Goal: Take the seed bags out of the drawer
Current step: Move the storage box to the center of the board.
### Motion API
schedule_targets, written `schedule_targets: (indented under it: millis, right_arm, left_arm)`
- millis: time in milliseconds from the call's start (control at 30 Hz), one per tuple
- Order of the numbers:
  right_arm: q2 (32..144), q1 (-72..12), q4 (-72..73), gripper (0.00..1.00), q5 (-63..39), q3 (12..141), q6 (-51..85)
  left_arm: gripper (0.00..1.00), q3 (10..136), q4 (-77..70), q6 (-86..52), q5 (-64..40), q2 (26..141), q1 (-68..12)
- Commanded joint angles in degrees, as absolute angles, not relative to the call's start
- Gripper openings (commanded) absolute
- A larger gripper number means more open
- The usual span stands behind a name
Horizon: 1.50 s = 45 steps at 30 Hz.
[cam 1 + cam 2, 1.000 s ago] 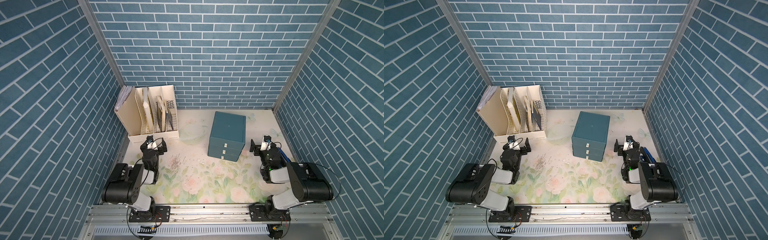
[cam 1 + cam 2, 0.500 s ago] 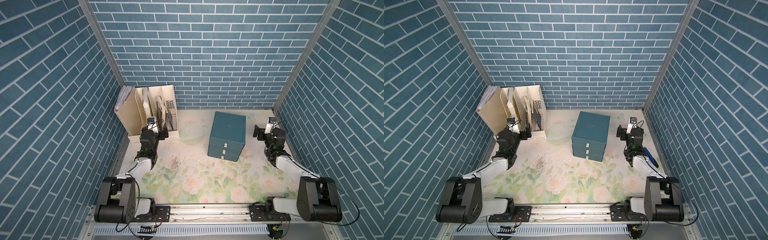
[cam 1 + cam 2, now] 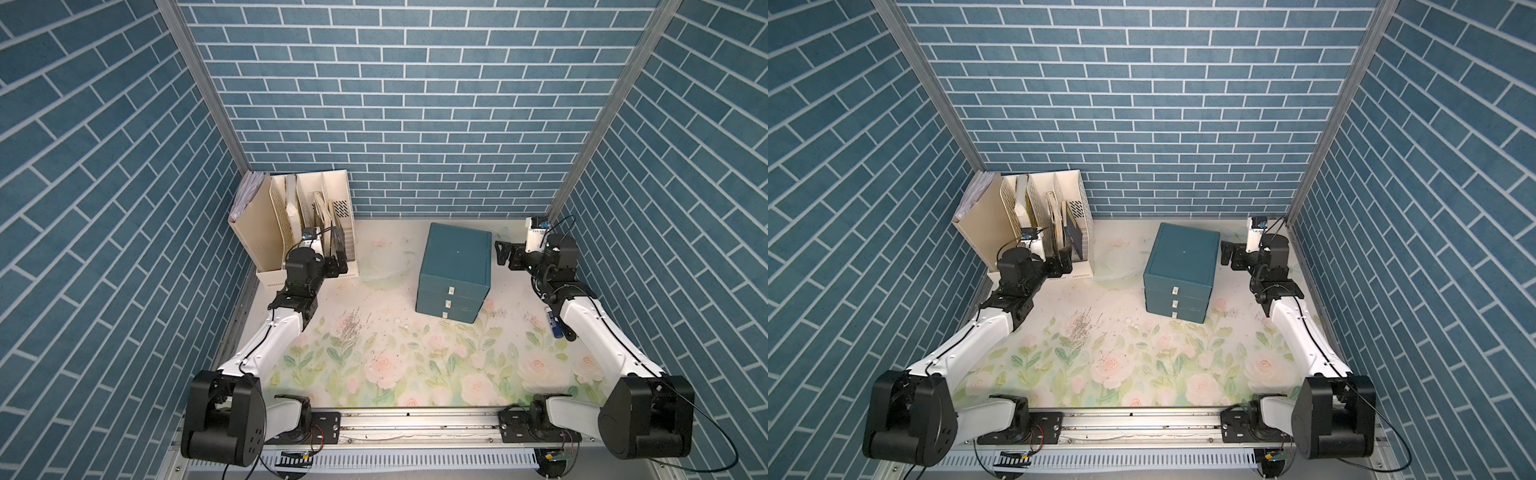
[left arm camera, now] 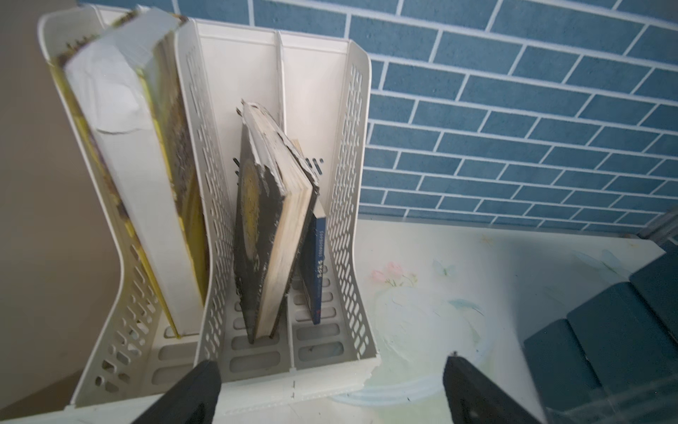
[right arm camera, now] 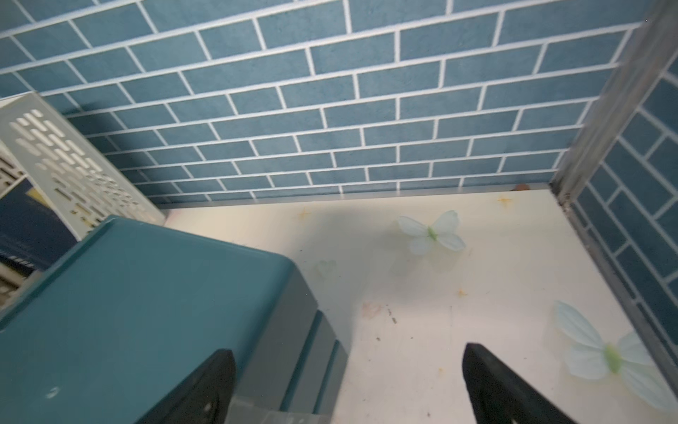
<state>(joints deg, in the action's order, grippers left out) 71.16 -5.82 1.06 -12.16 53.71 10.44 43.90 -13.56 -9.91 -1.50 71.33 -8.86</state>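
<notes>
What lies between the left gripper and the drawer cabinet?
Only bare floral mat separates the left gripper from the drawer cabinet, as both top views show.

The teal drawer chest (image 3: 1183,259) stands on my floral desk (image 3: 1121,357) with all three drawers pushed in, each showing a pale handle. My right end effector (image 3: 1228,254) hangs just beside the chest's right side, near its back corner. My left end effector (image 3: 1065,261) is well apart from the chest, to its left, at the foot of the cream file rack (image 3: 1079,203) holding books.
</notes>
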Motion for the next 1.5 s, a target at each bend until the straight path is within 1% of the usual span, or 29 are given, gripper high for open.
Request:
schedule_targets:
  millis: [0,233,667,1000,1467]
  right_arm:
    - [72.5,-6.4,-4.5,1.0,-19.2,57.2,14.0]
    - [78.0,-9.8,-8.8,1.0,-23.5,63.6,14.7]
    - [85.7,-16.7,-12.1,1.0,-29.0,68.7,15.6]
    - [95.4,-22.7,-12.0,1.0,-29.3,78.0,16.0]
    - [108.3,-30.5,-9.7,1.0,-27.7,91.9,21.4]
  left_arm:
    - [1.0,46.3,-7.2,-11.9,-3.1,70.6,-10.7]
    - [1.0,49.7,-2.6,-14.0,-5.5,70.8,-11.9]
    - [1.0,51.0,2.9,-14.5,-4.1,69.2,-14.7]
    - [1.0,50.8,4.4,-15.5,-2.4,68.0,-15.3]
    - [1.0,51.0,6.7,-16.9,-1.3,66.1,-16.4]
